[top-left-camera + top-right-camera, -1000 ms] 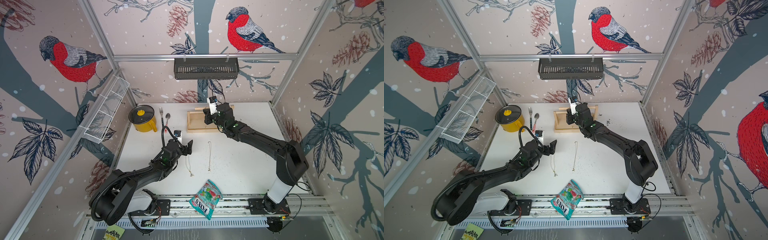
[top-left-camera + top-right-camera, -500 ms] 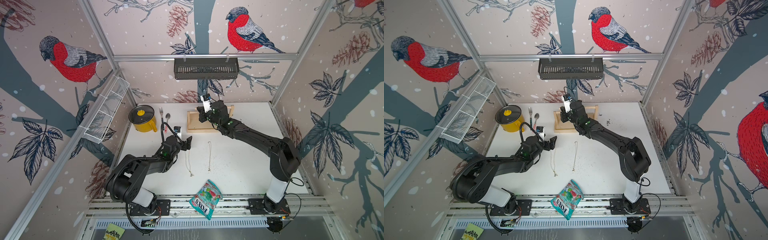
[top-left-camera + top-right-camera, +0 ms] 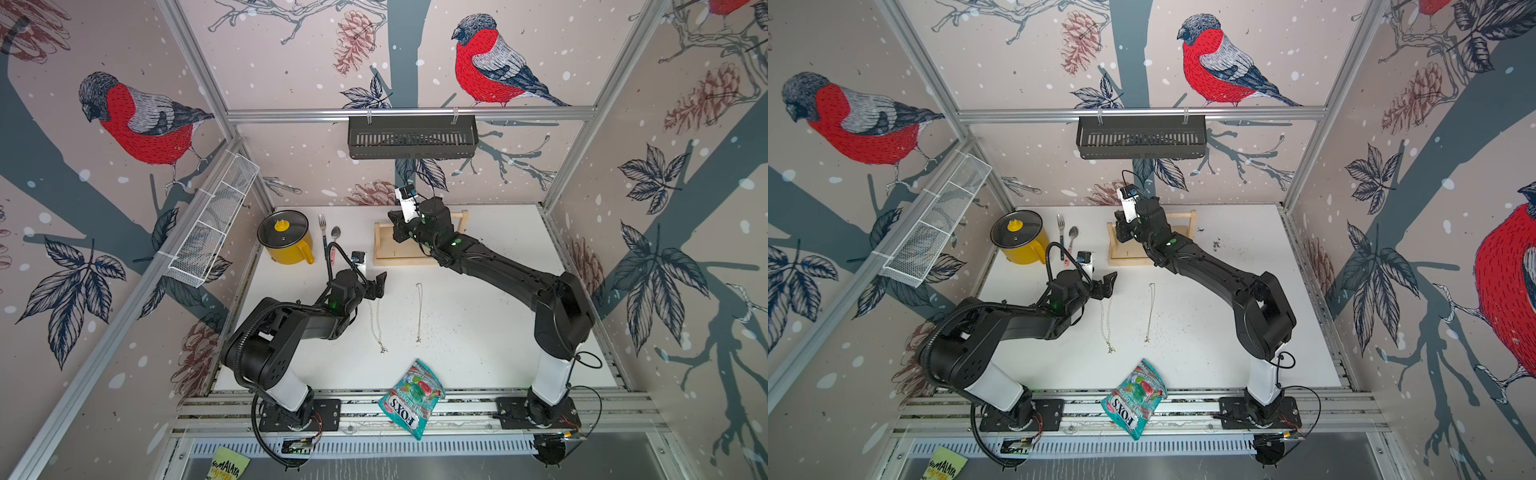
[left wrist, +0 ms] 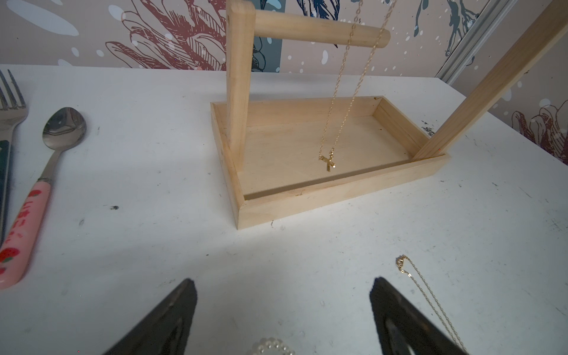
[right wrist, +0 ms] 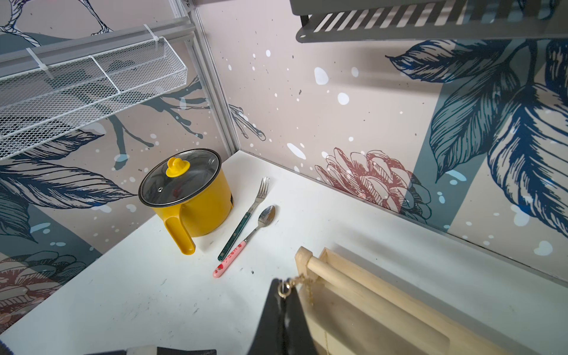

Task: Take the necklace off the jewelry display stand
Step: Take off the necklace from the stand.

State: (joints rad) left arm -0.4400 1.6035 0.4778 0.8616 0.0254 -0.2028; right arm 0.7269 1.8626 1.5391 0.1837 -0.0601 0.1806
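Necklace (image 4: 328, 163), a fine gold chain with a small cross pendant, hangs over the tray of the jewelry display stand (image 4: 338, 190), which sits at the back of the white table (image 3: 478, 324). Its two strands run up past the free end of the dowel bar (image 4: 307, 29) and out of the left wrist view. I cannot tell whether they loop around the bar or only pass in front of it.

My right gripper (image 5: 284, 287) is clenched on the chain at its clasp ring, just beside the end of the dowel bar. In both top views it sits above the stand's end nearest the cutlery.

My left gripper (image 4: 282, 307) is spread wide and holds nothing, low over the table in front of the stand. A pearl necklace (image 3: 374, 324) lies stretched out on the table, with one end beneath those parted fingers (image 4: 172, 319). A second gold chain (image 3: 419, 311) lies apart from it, roughly parallel to it.

A yellow pot (image 3: 284, 241) with a glass lid stands at the back corner. A fork (image 3: 323, 228) and a pink-handled spoon (image 3: 334, 235) lie side by side between it and the stand. A Fox's candy bag (image 3: 411, 397) lies at the table's front edge.
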